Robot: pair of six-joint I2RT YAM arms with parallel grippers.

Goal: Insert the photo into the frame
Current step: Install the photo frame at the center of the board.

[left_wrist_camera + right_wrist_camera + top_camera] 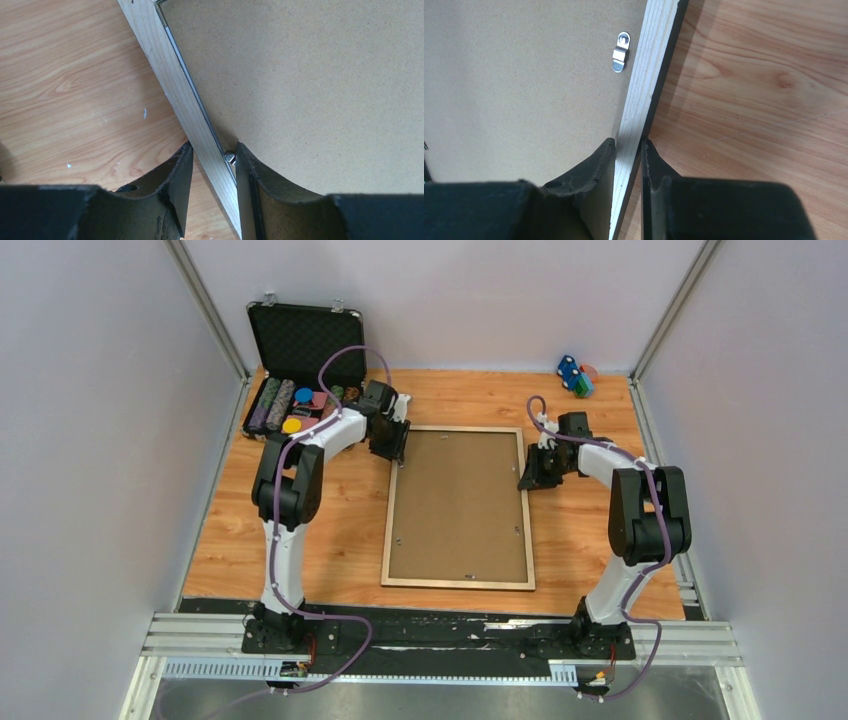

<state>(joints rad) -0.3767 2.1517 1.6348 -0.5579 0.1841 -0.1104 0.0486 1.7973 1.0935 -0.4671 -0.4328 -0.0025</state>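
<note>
The frame [457, 584] lies flat at mid-table, pale wood side up, with a brown backing board [458, 505] filling it. The photo is hidden. My left gripper [393, 452] is at the frame's far left corner. In the left wrist view it [212, 150] is open astride the left rail [175, 85], one fingertip touching the rail's outer edge, the other over the board beside a metal clip [230, 157]. My right gripper [528, 480] is on the right rail near the far end. In the right wrist view it [628, 145] is shut on that rail [644, 75], below a turn clip [621, 52].
An open black chip case [300, 370] with stacked chips stands at the back left, just behind the left arm. A small blue and green toy [574, 375] sits at the back right. Grey walls close in the left, right and back sides.
</note>
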